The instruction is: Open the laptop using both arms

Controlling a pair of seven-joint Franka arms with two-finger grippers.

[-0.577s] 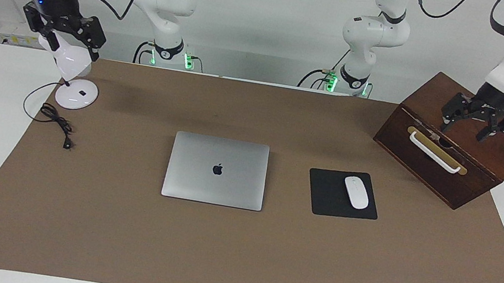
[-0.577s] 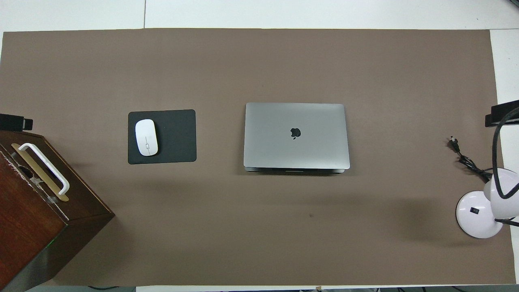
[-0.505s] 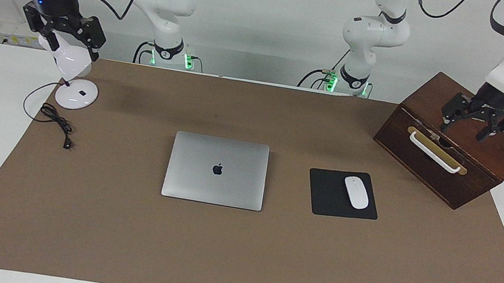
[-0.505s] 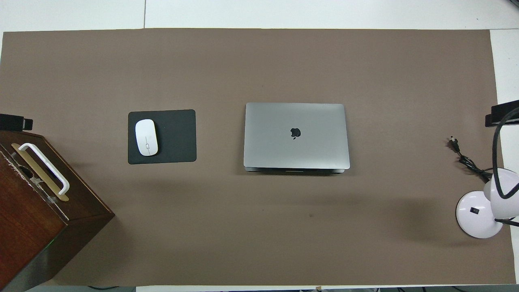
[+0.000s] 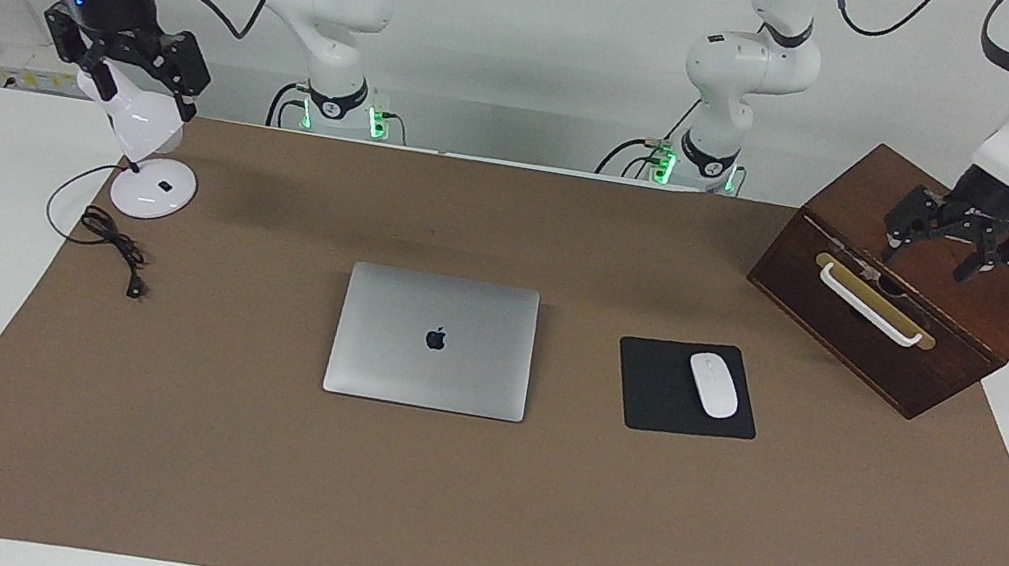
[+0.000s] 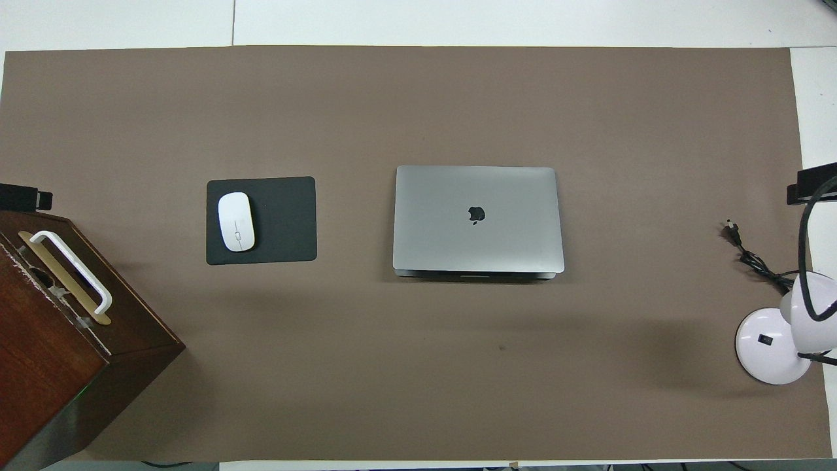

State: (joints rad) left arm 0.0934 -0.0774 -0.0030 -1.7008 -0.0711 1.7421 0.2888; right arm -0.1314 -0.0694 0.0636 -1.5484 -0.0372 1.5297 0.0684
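Your laptop (image 5: 433,341) lies shut and flat in the middle of the brown mat (image 5: 467,520) on the surface, logo up, with neither arm near it. The right gripper (image 5: 126,64) hangs over the white desk lamp (image 5: 142,155) at its own end; its fingers look spread and hold nothing. The left gripper (image 5: 955,241) hangs over the wooden drawer box (image 5: 896,305), also spread and empty.

Watch these risks as you bring both arms in. The right gripper sits just above the lamp head, so a low sweep toward the centre would probably knock the lamp over or snag its cord (image 5: 110,246). The left gripper could clip the box top if it drops before it travels. On the way it passes over the mouse (image 5: 713,384) on its black pad (image 5: 650,387), which a low path would shove. The lid seam is thin: if one gripper lifts without the other pinning the base, the whole laptop likely slides or tips.
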